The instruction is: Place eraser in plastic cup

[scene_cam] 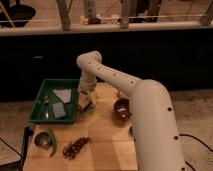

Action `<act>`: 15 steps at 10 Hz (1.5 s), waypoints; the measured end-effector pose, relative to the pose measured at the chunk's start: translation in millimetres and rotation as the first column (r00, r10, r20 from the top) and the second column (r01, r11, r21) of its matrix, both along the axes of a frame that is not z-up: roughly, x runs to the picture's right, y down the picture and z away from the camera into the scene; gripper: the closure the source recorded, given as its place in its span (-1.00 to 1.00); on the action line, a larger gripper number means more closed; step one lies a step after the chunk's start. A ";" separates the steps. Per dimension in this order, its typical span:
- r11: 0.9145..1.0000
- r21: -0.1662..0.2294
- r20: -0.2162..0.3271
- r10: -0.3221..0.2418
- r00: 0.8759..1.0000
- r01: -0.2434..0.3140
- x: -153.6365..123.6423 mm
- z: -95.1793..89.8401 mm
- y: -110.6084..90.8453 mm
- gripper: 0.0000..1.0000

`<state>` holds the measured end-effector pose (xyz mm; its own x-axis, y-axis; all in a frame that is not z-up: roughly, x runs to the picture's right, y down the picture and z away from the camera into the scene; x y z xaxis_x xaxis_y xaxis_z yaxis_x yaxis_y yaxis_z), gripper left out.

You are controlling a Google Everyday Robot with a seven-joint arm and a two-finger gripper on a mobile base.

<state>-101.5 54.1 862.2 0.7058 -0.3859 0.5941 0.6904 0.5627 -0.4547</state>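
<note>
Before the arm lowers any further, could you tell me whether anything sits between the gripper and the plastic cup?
Nothing visible does. The gripper hangs at the right edge of the green tray, low over the wooden table. The plastic cup shows only as a pale green patch right beside it. The maroon bowl sits well to the right.

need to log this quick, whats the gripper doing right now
Gripper: low over the wooden table, just right of the green tray; open; whether it holds anything cannot be told.

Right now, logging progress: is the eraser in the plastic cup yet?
Cannot tell. The gripper hangs low beside the green tray, hiding that spot; no eraser or cup shows clearly.
</note>
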 end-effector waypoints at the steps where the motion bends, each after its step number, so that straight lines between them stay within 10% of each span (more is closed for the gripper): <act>1: 1.000 0.001 0.000 0.000 1.000 0.000 -0.1 -0.1 -0.9 -0.60; 15: 1.000 0.022 0.017 -0.018 1.000 0.018 3.6 -2.4 -9.0 -0.60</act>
